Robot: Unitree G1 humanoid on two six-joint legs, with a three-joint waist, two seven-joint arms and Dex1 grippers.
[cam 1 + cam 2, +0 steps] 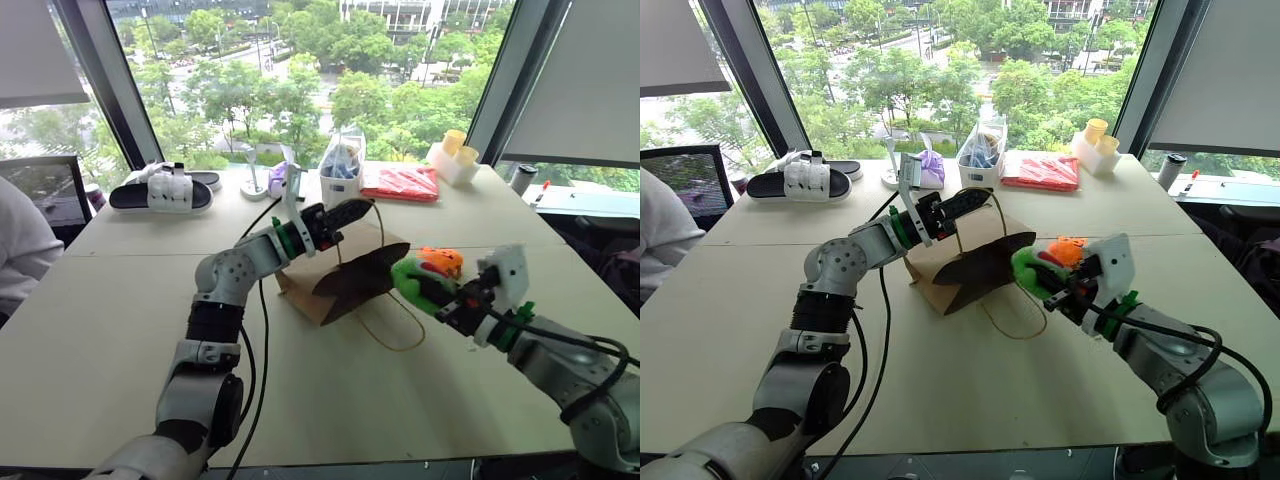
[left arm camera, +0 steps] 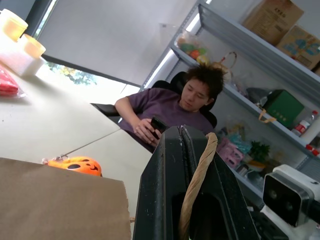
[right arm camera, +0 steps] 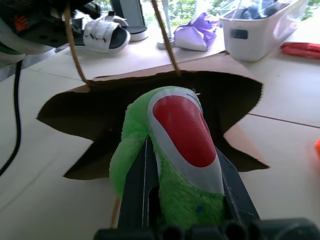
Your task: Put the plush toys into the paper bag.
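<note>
Right gripper (image 3: pixel 182 200): jaws clamped on green plush toy (image 3: pixel 172 150), red-and-white patch up, toy's head past fingertips, just before open mouth of paper bag (image 3: pixel 100 107). Left gripper (image 1: pixel 352 212): jaws pinched shut on tan cord handle (image 2: pixel 197 185), holding bag's upper edge up. Orange plush toy (image 1: pixel 441 262) on table (image 1: pixel 120 300) just beyond right jaws, beside bag.

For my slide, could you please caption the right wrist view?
Right gripper holds the green toy before the open paper bag.

Office-like lab – wide white table (image 1: pixel 120 300), big windows (image 1: pixel 300 70) over trees, cluttered storage shelves (image 2: pixel 260 55).
</note>
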